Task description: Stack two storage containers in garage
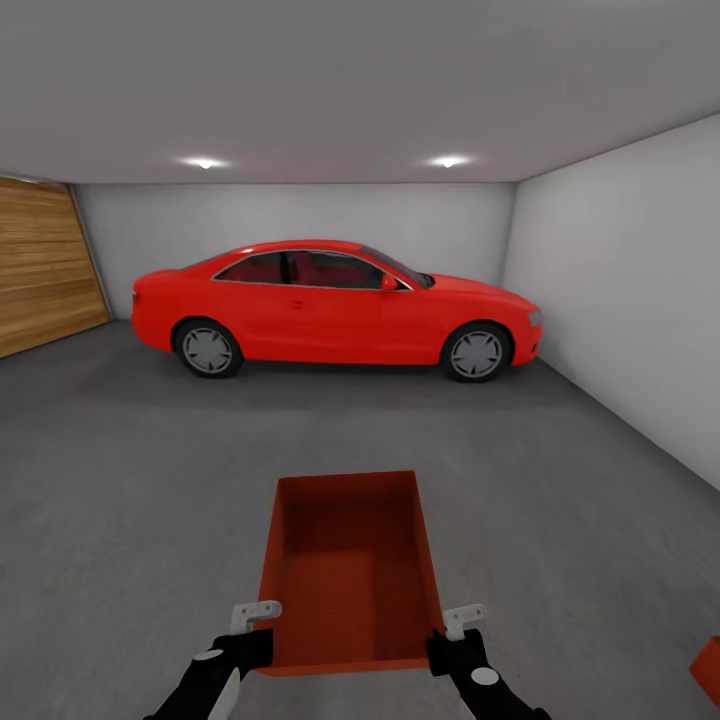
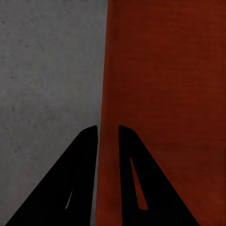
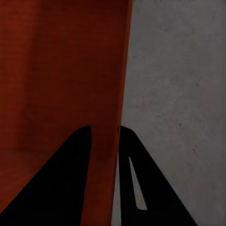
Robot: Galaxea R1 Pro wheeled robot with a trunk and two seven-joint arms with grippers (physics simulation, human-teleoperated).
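I am in the garage. An orange-red lidless storage container (image 1: 348, 570) lies lengthwise in front of me over the dark grey concrete floor (image 1: 130, 500). My left gripper (image 1: 256, 628) is shut on its left wall near the close corner, and my right gripper (image 1: 452, 630) is shut on its right wall. The left wrist view shows the left gripper (image 2: 108, 132) with one finger on each side of the thin container wall (image 2: 165, 94). The right wrist view shows the right gripper (image 3: 104, 129) pinching the container wall (image 3: 61, 70) the same way. A corner of the second storage container (image 1: 709, 668) shows low at the right edge.
A red car (image 1: 335, 308) is parked across the far end. A wooden plank door (image 1: 45, 262) fills the left wall and a pale grey wall (image 1: 630, 290) runs along the right. Open concrete stretches between me and the car.
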